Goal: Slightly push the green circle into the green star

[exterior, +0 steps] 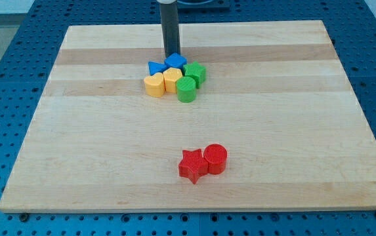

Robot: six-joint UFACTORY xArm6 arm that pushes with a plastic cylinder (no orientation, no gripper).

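My tip (172, 54), a bare rod with no claw, stands above the cluster. Green circle (186, 90) touches green star (195, 73); light, rigid, likely slides easily; push its lower side.

Circle (186, 90) touching star (195, 73), below-left.

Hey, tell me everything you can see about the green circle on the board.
The green circle is a short upright cylinder, matte bright green and plastic-looking, standing flat on the wooden board. It sits at the lower right of the cluster near the view's top, against the green star behind it and a yellow block on its left. My tip is behind the cluster, right up against the blue block.
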